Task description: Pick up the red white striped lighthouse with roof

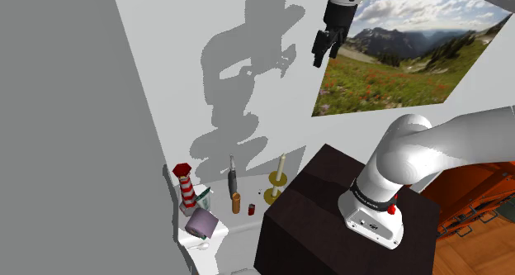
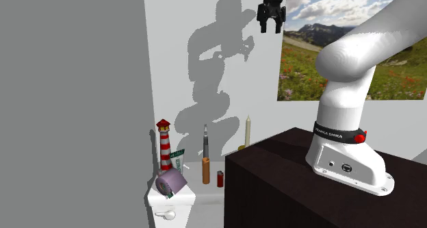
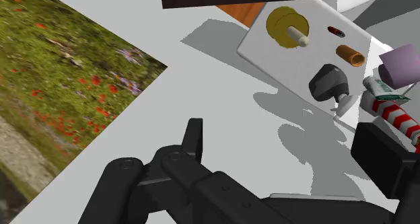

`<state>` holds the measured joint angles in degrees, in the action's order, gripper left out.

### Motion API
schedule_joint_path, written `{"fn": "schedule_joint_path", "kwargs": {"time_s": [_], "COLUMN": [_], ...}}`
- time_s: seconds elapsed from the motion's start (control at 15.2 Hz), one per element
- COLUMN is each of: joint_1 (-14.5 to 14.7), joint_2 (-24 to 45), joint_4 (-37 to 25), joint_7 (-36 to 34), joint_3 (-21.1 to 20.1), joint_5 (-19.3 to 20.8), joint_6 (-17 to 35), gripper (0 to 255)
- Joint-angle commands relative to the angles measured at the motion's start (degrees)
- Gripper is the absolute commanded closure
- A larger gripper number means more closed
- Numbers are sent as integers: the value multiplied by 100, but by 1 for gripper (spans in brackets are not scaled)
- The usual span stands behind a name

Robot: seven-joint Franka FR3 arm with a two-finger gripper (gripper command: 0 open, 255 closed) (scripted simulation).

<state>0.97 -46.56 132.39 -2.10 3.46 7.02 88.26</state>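
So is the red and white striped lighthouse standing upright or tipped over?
Upright: the red and white striped lighthouse stands vertical, base down.

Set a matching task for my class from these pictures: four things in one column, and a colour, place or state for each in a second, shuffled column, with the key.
Things
1. lighthouse
2. candle
3. lighter
4. gripper

Descriptions
A. open, high up beside the landscape picture
B. small and red, next to the orange cylinder
C. red and white stripes, red roof
D. upright in a yellow holder

Pairs: 1-C, 2-D, 3-B, 4-A
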Motion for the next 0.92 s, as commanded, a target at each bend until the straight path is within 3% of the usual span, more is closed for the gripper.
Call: {"fn": "schedule_joint_path", "kwargs": {"time_s": [0.0,0.86], "joint_1": [0,412], "joint_2": [0,966], "joint_4": [0,993], "joint_7": [0,-1381], "joint_3": [0,-1339], "joint_5": [0,-263], "joint_6": [0,2196], "gripper": [0,0]}}
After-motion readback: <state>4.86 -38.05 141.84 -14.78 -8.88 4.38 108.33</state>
